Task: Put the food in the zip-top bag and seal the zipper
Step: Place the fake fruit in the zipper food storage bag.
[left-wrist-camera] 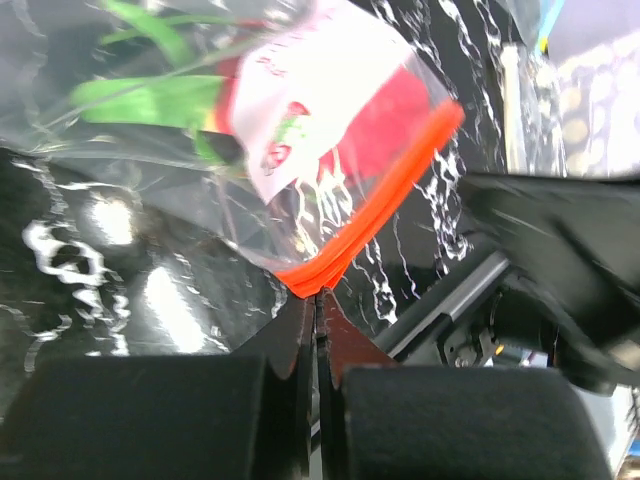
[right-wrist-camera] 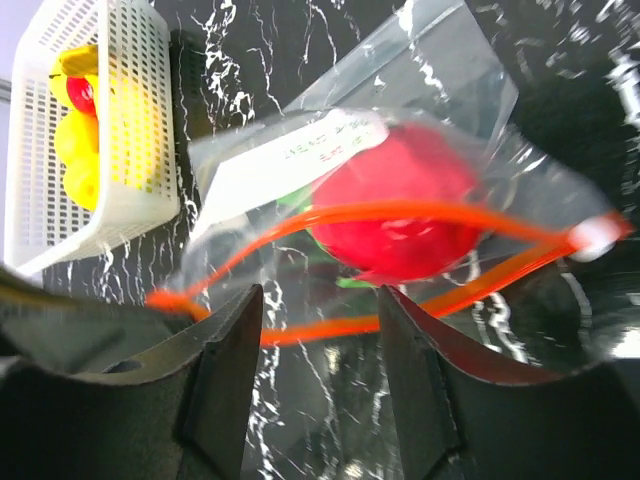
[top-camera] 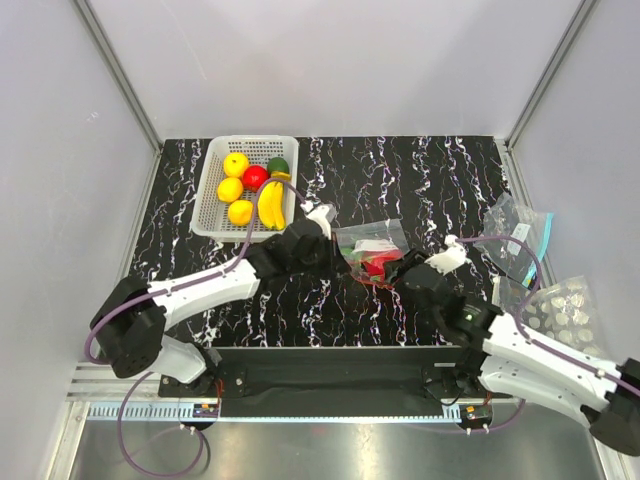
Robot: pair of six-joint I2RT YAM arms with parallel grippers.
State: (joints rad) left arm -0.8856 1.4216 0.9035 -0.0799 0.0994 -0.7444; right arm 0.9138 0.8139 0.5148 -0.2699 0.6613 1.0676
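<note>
The clear zip-top bag (top-camera: 372,245) lies mid-table with the pink-red dragon fruit (right-wrist-camera: 400,200) inside it. Its red-orange zipper (right-wrist-camera: 400,215) is parted into two strips, with the white slider (right-wrist-camera: 597,235) at the right end. My left gripper (left-wrist-camera: 320,297) is shut on the zipper's left end (left-wrist-camera: 335,265); it also shows in the top view (top-camera: 338,252). My right gripper (right-wrist-camera: 320,300) is open just in front of the bag's mouth, the lower strip between its fingers, and shows in the top view (top-camera: 402,272). The banana bunch (top-camera: 271,203) and round yellow fruits (top-camera: 232,188) lie in the basket.
The white mesh basket (top-camera: 210,205) stands at the back left, also holding a red and a green fruit. A clear bag with a teal edge (top-camera: 520,232) and a bubbled sheet (top-camera: 560,308) lie at the right edge.
</note>
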